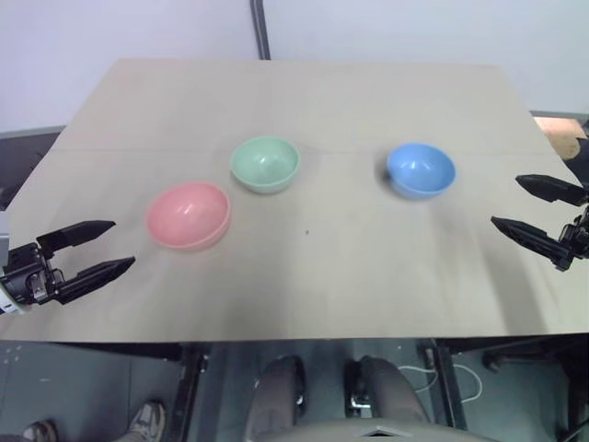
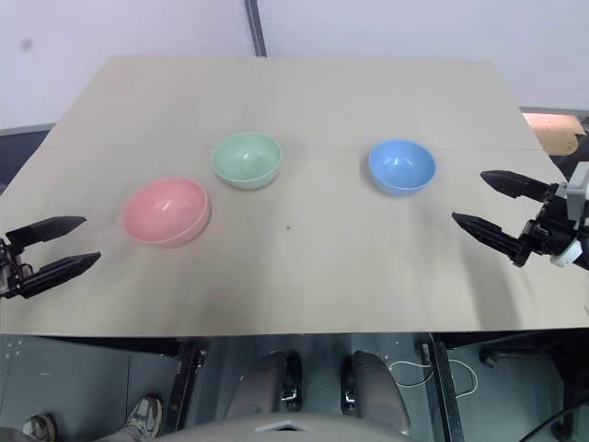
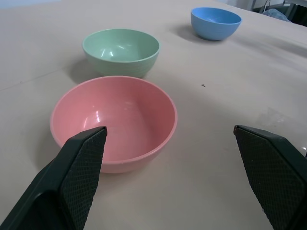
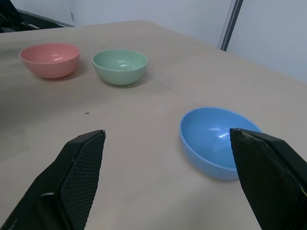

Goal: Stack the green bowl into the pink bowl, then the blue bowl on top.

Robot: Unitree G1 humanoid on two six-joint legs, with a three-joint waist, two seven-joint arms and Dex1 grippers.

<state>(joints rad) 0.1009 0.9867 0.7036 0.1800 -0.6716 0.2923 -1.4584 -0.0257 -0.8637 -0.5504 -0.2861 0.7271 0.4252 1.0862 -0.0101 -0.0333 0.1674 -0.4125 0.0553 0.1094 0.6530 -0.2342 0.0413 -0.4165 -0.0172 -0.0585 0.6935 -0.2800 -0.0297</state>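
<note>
left pincer (image 1: 112, 247) spread, empty | right pincer (image 1: 506, 203) spread, empty | green bowl (image 1: 265, 164) ahead-right of left pincer, just past pink bowl (image 1: 189, 215); left arm nearer | blue bowl (image 1: 421, 169) near right pincer

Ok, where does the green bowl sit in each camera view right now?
Left eye: the green bowl sits centre-left on the table.
Right eye: left of centre.
Left wrist: just beyond the pink bowl, upper left.
Right wrist: upper left, beside the pink bowl.
Shared landmark: the blue bowl.
</note>
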